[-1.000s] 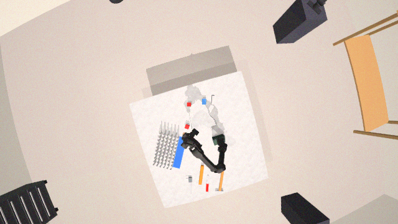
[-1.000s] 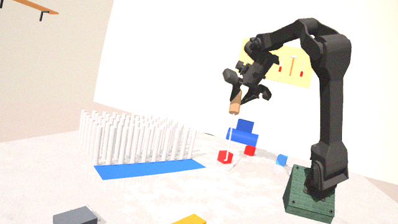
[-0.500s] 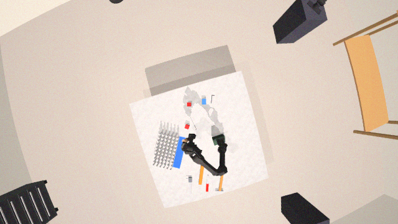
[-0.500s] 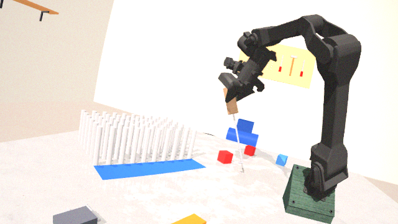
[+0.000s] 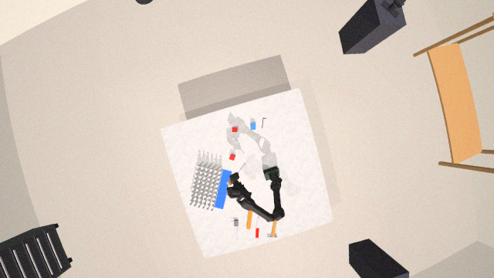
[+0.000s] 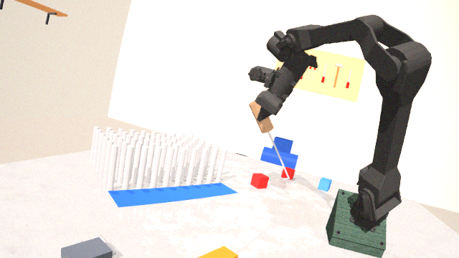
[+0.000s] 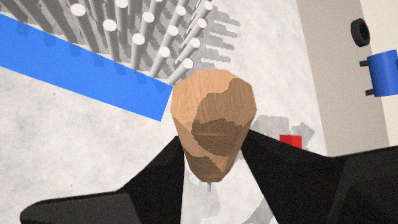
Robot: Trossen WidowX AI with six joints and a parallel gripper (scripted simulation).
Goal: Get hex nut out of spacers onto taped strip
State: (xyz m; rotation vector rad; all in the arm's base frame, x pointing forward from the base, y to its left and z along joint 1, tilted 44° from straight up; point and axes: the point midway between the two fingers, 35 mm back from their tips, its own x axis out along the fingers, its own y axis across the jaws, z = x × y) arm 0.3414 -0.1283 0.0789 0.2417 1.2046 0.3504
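Observation:
My gripper point(image 5: 230, 182) point(image 6: 264, 115) point(image 7: 209, 136) is shut on the wooden handle point(image 6: 265, 125) point(image 7: 214, 95) of a thin tool. The tool's metal shaft point(image 6: 278, 154) slants down from the handle in the exterior view; whether its tip touches the table is unclear. The white standing spacers point(image 5: 206, 185) point(image 6: 155, 165) point(image 7: 138, 40) are in a dense upright block. The blue taped strip point(image 5: 222, 191) point(image 6: 172, 195) point(image 7: 80, 75) lies along their front. The gripper is high, beside the strip's far end and outside the spacer field. The hex nut is not visible in any view.
Two red cubes point(image 5: 235, 129) point(image 6: 259, 180) and a light blue cube point(image 5: 253, 126) point(image 6: 324, 184) lie behind the tool. A grey block point(image 5: 236, 222) point(image 6: 86, 249), an orange bar point(image 5: 249, 220) point(image 6: 220, 253), a red-handled tool point(image 5: 257, 232) and a hammer point(image 5: 274, 228) lie at the near side.

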